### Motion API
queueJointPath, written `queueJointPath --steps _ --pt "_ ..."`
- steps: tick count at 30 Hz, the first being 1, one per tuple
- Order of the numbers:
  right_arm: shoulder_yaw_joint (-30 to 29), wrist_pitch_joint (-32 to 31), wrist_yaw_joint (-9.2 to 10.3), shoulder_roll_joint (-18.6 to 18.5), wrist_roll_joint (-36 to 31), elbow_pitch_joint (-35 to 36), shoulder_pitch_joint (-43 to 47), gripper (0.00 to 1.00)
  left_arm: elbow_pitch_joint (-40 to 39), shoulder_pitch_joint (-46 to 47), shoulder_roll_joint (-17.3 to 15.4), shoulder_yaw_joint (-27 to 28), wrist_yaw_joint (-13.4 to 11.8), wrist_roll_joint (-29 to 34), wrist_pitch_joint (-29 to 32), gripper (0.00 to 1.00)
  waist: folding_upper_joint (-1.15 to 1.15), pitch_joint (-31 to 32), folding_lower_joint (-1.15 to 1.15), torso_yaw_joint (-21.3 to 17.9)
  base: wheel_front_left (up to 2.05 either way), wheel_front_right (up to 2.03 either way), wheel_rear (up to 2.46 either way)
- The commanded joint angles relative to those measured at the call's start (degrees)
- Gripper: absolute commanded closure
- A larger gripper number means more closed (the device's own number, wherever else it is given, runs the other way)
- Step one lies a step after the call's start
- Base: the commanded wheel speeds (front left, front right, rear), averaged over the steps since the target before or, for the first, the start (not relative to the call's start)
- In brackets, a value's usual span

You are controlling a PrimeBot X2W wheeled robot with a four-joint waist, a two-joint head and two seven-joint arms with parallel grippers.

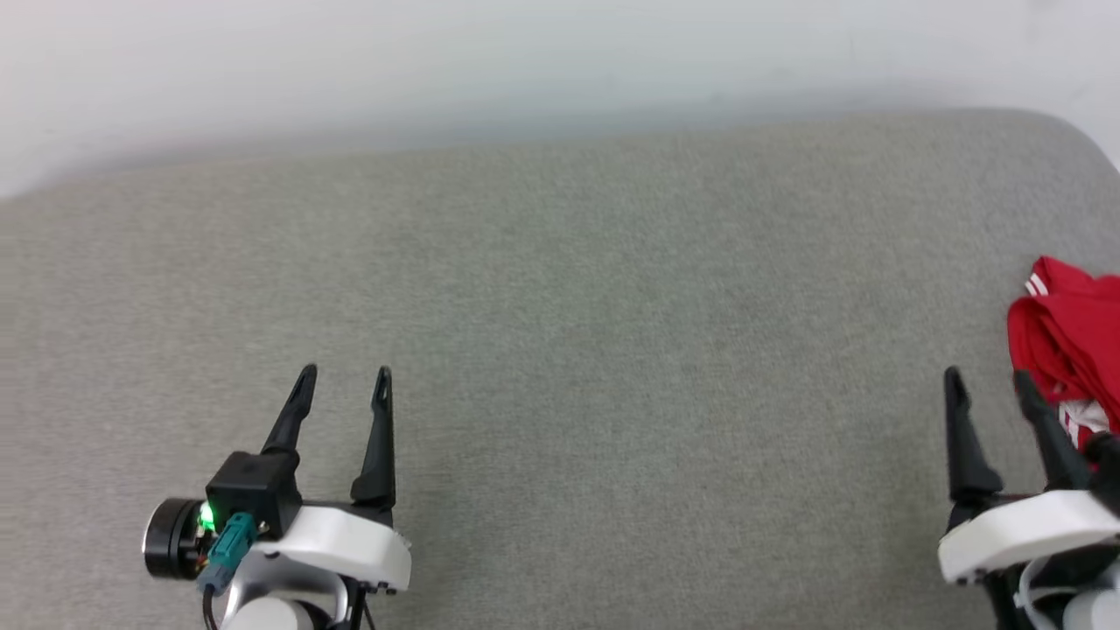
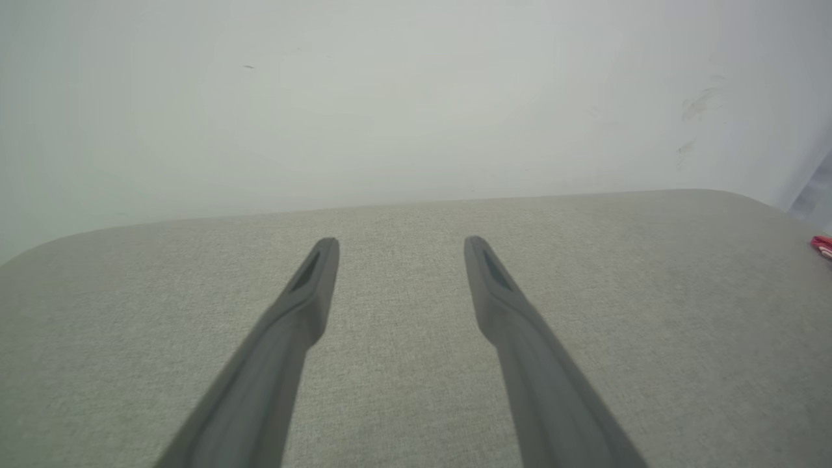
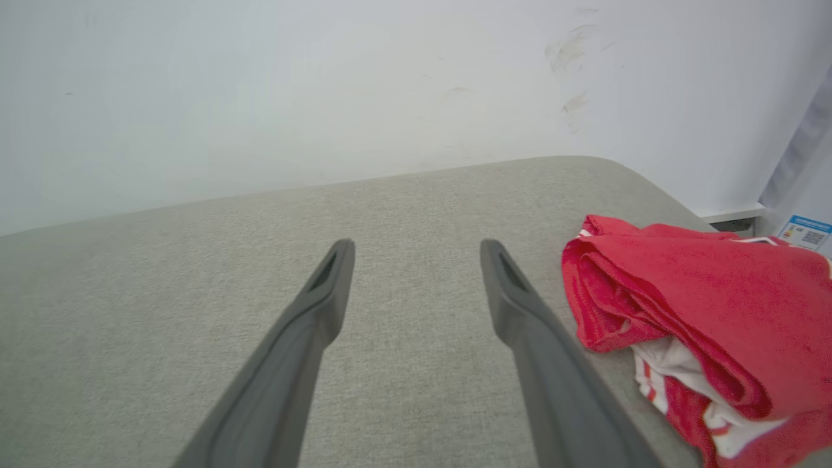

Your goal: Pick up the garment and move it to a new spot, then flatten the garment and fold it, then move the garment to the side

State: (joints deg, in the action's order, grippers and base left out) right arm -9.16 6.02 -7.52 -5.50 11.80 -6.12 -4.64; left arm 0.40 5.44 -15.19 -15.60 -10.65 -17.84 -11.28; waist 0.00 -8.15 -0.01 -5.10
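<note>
One bunched garment (image 3: 702, 286), on grey cushion (image 1: 560, 306)

Blue-topped sticker (image 3: 806, 232), print illegible

A bare, evenly lit indoor room, closer to a robot test space than a lived-in home, though the frames cannot settle which. A wide worktop (image 1: 560, 350) covered in grey woven fabric, its corners rounded, stands against a plain white wall (image 3: 260, 97) marked by a few grey scuffs (image 3: 572, 45). Beyond the worktop's far right corner sit a low white ledge (image 3: 728, 213) and a blue-and-white printed label (image 3: 806, 233) with a square code, its text too small to read. The left end effector (image 1: 345, 371) and right end effector (image 1: 987, 374), dark fingers on white housings, hang over the fabric. A crumpled red garment (image 3: 702, 292) adds a household touch.
</note>
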Motion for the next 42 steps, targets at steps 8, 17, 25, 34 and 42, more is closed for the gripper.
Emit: queueJointPath --steps 8,17,25,34,42 --pt "4.16 -4.63 0.07 2.08 -1.69 10.92 7.58 0.0 3.77 -3.57 -0.44 1.47 -0.68 -1.26 -1.44 0.0 0.0 6.59 0.01 3.4 0.0 0.0 0.0" --pt "5.55 -8.75 0.07 2.63 -3.81 18.33 12.9 0.0 6.98 -6.14 -1.31 1.66 -0.23 -1.58 -2.45 0.0 0.0 9.73 0.01 3.23 0.0 0.0 0.0" --pt "4.68 -9.84 0.07 2.71 -3.3 20.13 15.86 0.0 9.93 -6.56 -0.45 1.07 0.36 -1.65 -3.27 0.0 0.0 11.18 0.01 2.72 0.0 0.0 0.0" --pt "4.79 -9.92 0.07 2.71 -3.46 19.89 15.54 0.0 10.6 -5.55 0.08 1.68 0.8 -1.6 -3.77 0.0 0.0 11.21 0.01 2.71 0.0 0.0 0.0" --pt "5.54 -9.75 0.07 2.71 -3.66 19.7 14.7 0.0 11.22 -4.94 -0.02 1.86 1.45 -1.16 -3.93 0.0 0.0 11.03 0.01 2.68 0.0 0.0 0.0"
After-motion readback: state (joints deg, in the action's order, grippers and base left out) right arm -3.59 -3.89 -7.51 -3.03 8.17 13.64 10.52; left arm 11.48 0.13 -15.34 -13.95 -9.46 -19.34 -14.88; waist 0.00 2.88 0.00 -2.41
